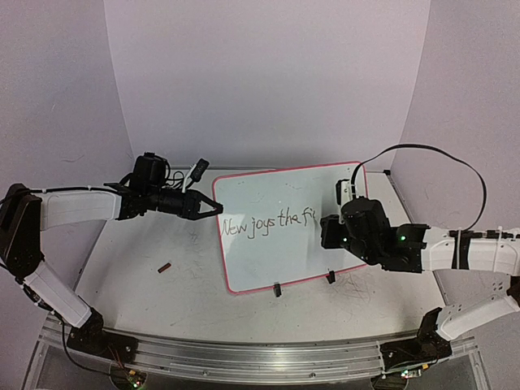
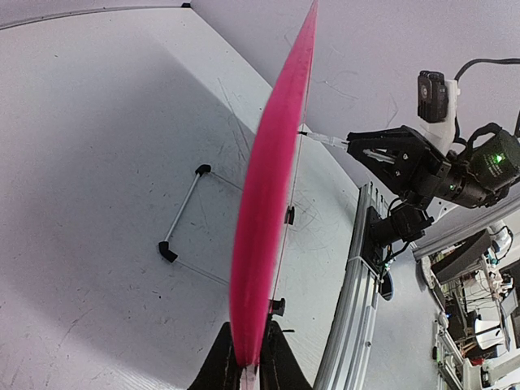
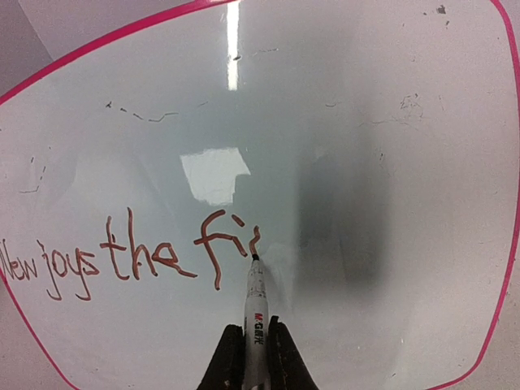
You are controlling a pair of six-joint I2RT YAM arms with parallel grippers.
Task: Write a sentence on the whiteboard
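Left gripper (image 1: 210,209): clamps whiteboard (image 1: 276,258) at its 9 o'clock rim; hold steady.
Right gripper (image 3: 249,353): grips marker (image 3: 255,294); press lightly, continue sentence (image 3: 122,262) toward 3 o'clock.

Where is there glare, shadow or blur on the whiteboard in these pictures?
Right wrist view: a glare patch and a thin streak on the whiteboard, a dark shadow band right of the marker, the rim bowed. Left wrist view: the pink rim close and blurred. Top view: even light, the sentence readable.
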